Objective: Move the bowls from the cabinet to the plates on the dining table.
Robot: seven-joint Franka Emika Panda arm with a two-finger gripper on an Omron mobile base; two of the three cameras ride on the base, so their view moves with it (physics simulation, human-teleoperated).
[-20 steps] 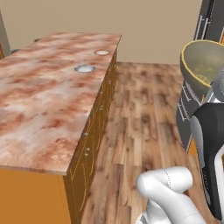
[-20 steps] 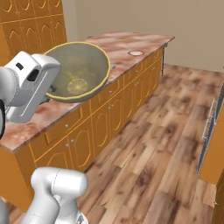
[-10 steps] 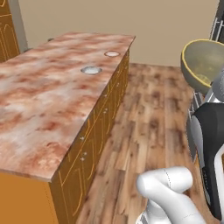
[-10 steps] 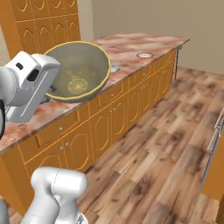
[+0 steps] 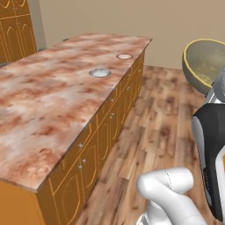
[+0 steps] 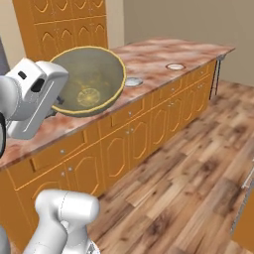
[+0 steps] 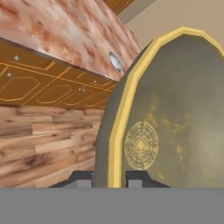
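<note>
An olive-bronze bowl with a yellow rim and speckled inside is held up in the air, tilted on its side. My gripper is shut on the bowl, one fingertip on each side of the rim. The bowl hangs over the wooden floor, short of the dining table. On the pink marbled top lie the grey-rimmed plate and, farther along, the red-rimmed plate. Both plates are bare. The cabinet is out of view.
Orange doors line the dining table's side facing the wooden floor. Tall orange cupboards stand behind the table's far side. A beige wall closes the room beyond the table's end.
The whole scene has shifted in both base views, so the base has moved: the table's end and the plates now lie farther to the right. The bowl stays held the same way.
</note>
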